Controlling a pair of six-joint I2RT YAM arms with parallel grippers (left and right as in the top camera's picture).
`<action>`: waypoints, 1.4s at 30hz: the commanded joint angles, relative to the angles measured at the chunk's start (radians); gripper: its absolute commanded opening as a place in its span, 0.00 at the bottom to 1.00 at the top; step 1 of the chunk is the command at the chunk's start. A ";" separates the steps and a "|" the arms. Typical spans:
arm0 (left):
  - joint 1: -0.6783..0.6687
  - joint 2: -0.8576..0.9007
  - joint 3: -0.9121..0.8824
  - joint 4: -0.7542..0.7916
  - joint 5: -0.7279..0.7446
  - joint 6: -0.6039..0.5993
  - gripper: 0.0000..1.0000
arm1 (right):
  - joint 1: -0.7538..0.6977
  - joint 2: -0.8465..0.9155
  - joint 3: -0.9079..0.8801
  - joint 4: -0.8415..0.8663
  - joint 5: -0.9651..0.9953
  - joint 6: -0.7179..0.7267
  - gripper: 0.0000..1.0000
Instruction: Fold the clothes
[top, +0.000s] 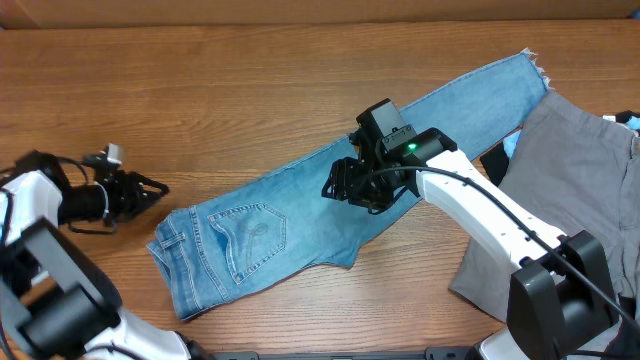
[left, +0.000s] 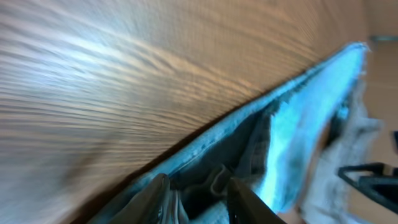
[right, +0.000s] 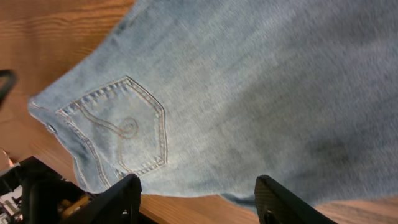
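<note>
While the jeans (top: 285, 195) lie flat and slantwise across the tabletop (top: 200, 90), waist towards the near left and frayed hem towards the far right, the right hand (top: 345, 190) hangs over their middle. Its fingers (right: 118, 196) stand wide apart with nothing between them, and below them the denim shows a stitched back pocket (right: 121, 130). The left hand (top: 150, 190) hovers just left of the waistband, clear of the cloth. Its fingers (left: 152, 199) are parted a little and empty, though its own view is blurred. Grey trousers (top: 580, 170) lie at the right edge beside the hem.
</note>
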 joint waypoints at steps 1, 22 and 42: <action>-0.037 -0.217 0.052 0.011 -0.175 -0.156 0.30 | -0.002 -0.012 0.014 0.020 0.007 -0.007 0.62; -0.343 -0.304 -0.496 0.266 -0.778 -0.794 0.05 | -0.002 -0.012 0.014 0.017 0.011 -0.007 0.62; -0.341 -0.054 -0.288 0.702 -0.745 -0.674 0.20 | -0.002 -0.012 0.014 0.047 0.011 -0.003 0.61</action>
